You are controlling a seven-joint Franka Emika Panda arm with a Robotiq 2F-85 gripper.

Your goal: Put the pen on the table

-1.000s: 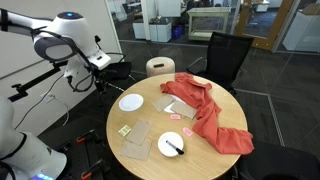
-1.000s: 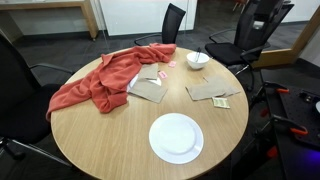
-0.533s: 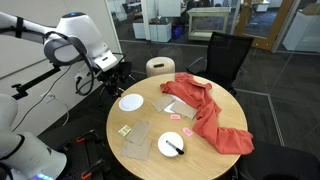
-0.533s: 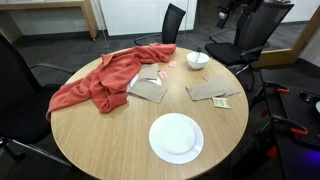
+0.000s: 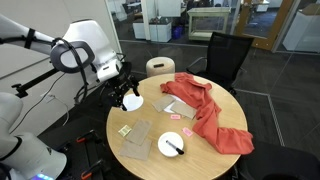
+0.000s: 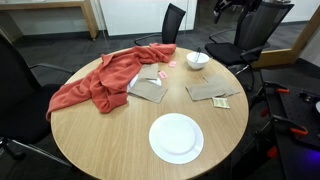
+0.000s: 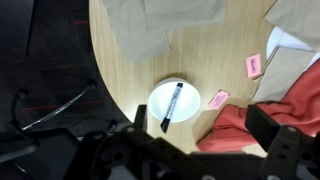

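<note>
The black pen (image 5: 174,146) lies on a small white bowl (image 5: 163,146) near the front edge of the round tan table (image 5: 150,165). In the wrist view the pen (image 7: 172,105) lies on that bowl (image 7: 157,97), well below the camera. In the exterior view from the opposite side, the bowl (image 6: 191,60) sits at the far side of the table (image 6: 110,140), and the pen is just visible. My gripper (image 5: 127,98) hangs open and empty above the table's left edge, apart from the pen. Its dark fingers (image 7: 200,150) frame the bottom of the wrist view.
A larger empty white plate (image 5: 131,103) (image 6: 176,137), a red cloth (image 5: 212,118) (image 6: 100,82), flat paper sheets (image 5: 137,136) and pink notes (image 7: 254,65) lie on the table. A small round stool (image 5: 160,66) and black chairs (image 5: 225,55) stand around it.
The arm has swung right, from beside the table to over its left edge. The pen and bowl have not moved.
</note>
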